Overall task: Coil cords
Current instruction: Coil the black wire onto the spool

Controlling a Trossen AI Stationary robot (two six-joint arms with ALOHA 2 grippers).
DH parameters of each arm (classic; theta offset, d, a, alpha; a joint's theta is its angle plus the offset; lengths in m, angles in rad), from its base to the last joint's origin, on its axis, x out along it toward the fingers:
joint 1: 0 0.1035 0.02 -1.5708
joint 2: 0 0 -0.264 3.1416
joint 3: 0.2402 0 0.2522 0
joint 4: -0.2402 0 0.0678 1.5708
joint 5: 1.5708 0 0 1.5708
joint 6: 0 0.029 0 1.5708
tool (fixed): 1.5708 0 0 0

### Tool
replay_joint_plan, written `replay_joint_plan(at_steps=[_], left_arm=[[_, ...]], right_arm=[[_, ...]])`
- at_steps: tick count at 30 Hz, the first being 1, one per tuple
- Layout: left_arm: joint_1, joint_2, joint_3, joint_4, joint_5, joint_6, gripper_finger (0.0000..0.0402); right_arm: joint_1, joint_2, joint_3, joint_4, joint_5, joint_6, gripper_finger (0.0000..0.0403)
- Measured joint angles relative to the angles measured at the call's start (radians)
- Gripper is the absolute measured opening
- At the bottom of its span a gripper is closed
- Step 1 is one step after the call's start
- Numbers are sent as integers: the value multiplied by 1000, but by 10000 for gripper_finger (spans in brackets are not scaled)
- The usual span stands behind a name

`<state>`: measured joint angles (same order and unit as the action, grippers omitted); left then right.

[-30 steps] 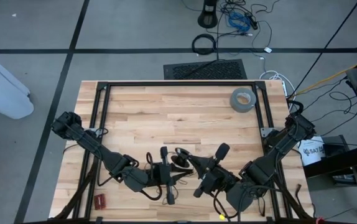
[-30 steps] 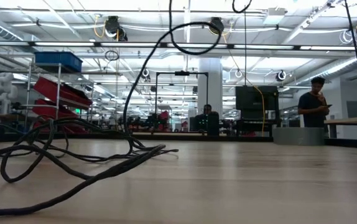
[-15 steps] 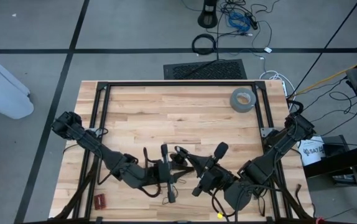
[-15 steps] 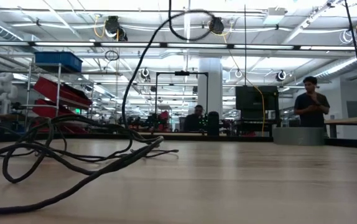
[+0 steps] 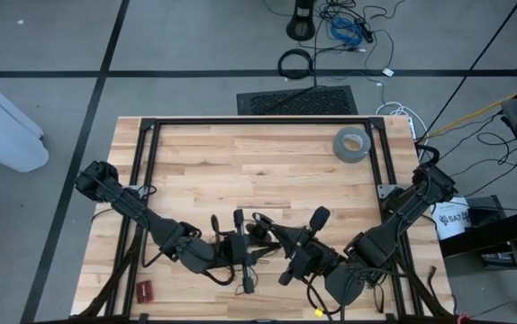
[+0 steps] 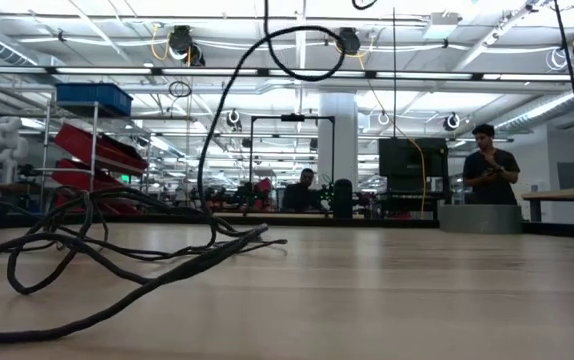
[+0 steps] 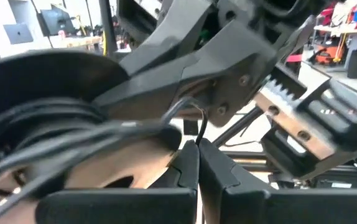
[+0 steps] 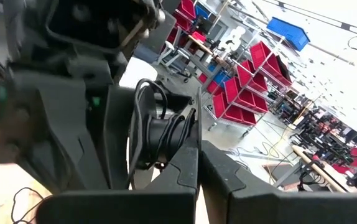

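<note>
Black thin wire [image 6: 117,255] trails over the wooden tabletop's [image 5: 267,171] near edge, pinched by closed left gripper [image 5: 251,241], with a black spool held in right gripper [image 5: 267,227].

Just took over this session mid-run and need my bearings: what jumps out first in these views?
Both arms crowd together at the near middle of the table, the left tool and right tool shut, the left pinching the thin black cord, the right a black spool's rim. In the low view the cord rises in a tall loop off the wood, with loose strands sprawled on the table on that picture's left. A grey tape roll sits alone at the far right corner.
</note>
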<state>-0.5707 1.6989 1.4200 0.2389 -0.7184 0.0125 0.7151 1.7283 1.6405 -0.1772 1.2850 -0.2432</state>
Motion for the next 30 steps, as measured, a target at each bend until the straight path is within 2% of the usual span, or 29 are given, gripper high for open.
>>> replay_joint_plan(at_steps=[7, 16, 25, 27, 30], left_arm=[[20, 0, 0, -60, -7, -34, 2], [20, 2, 0, -76, -82, -33, 2], [15, 1, 0, -209, -95, -27, 2], [11, 1, 0, -213, -95, -27, 9], [3, 0, 0, -207, -95, -24, 43]], right_arm=[[3, 0, 0, 0, 3, 0, 0], [5, 0, 0, 2, -2, -4, 0], [26, -3, 0, -1, -10, -8, 0], [35, -8, -1, -1, -13, -7, 0], [47, -13, -1, -1, -17, -8, 0]])
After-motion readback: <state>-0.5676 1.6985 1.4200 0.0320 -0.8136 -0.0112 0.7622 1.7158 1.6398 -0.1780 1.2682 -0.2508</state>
